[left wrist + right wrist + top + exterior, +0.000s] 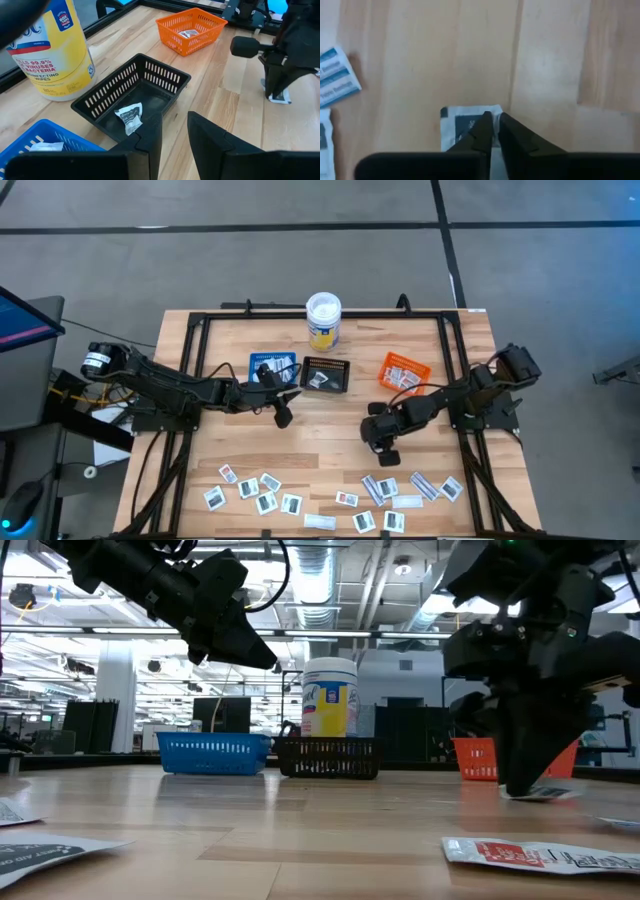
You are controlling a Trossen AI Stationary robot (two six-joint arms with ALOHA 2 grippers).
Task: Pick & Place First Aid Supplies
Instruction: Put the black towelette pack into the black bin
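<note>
The first aid supplies are small flat paper packets spread along the table's near edge, one group at the left (258, 490) and one at the right (405, 490). My right gripper (386, 444) points down at the table, just beyond the right group, shut on a white packet with a dark mark (465, 125). That packet (545, 793) lies flat on the wood. My left gripper (175, 127) hangs open above the table in front of the blue tray (272, 367), with nothing between its fingers. My right gripper comes from above, pointing steeply down, and its two fingertips (485, 122) are closed together on the packet's far part, near one corner (496, 109). The packet rests flat on the table. The fingers hide how much paper lies between them.
A blue tray, a black tray (327, 374) and an orange tray (403, 372) stand in a row across the middle, each with one or more packets inside. A white-lidded yellow tub (323, 321) stands behind them. Bare wood lies between the trays and the packets.
</note>
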